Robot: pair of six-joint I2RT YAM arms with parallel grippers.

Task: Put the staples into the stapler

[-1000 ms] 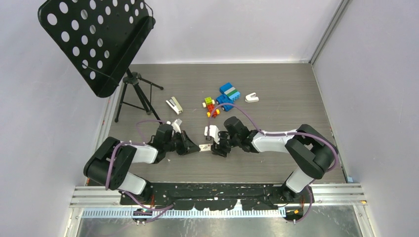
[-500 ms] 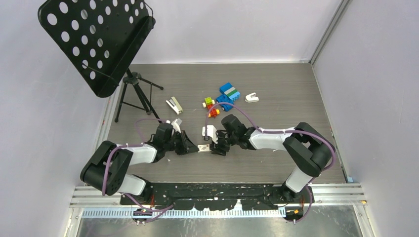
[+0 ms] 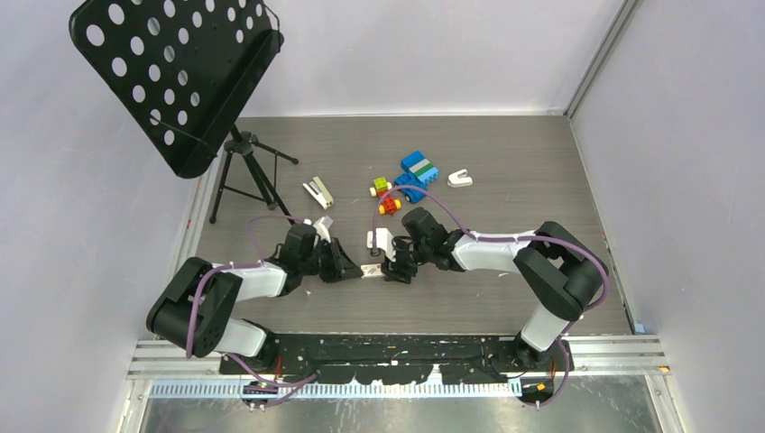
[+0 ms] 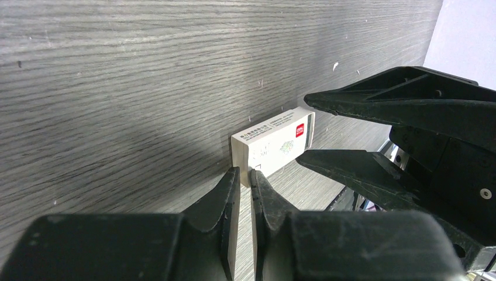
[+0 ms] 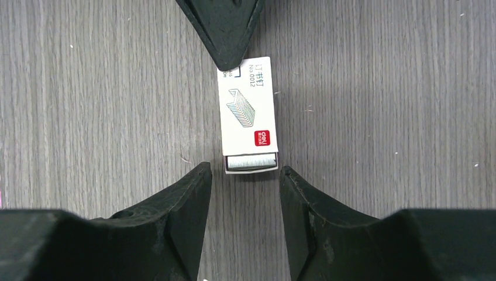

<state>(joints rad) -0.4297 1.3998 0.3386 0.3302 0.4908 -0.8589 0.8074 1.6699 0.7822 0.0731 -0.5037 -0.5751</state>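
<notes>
Right wrist view: staple box (image 5: 245,111) held just over the table (image 5: 88,88) by the left gripper, its open end at 6 o'clock showing the staples (image 5: 250,163), a silvery strip inside. Right fingers (image 5: 190,190) open, straddling that end, not touching. Left fingers (image 5: 225,29) closed on the 12 o'clock end. Over the last second the right arm edged in and the box moved slightly toward 9 o'clock, likely set-up for drawing the strip out. Stapler (image 3: 317,192) idle at 11 o'clock from the box, well apart. Label: "No 0012", red badge apparently "deli"
</notes>
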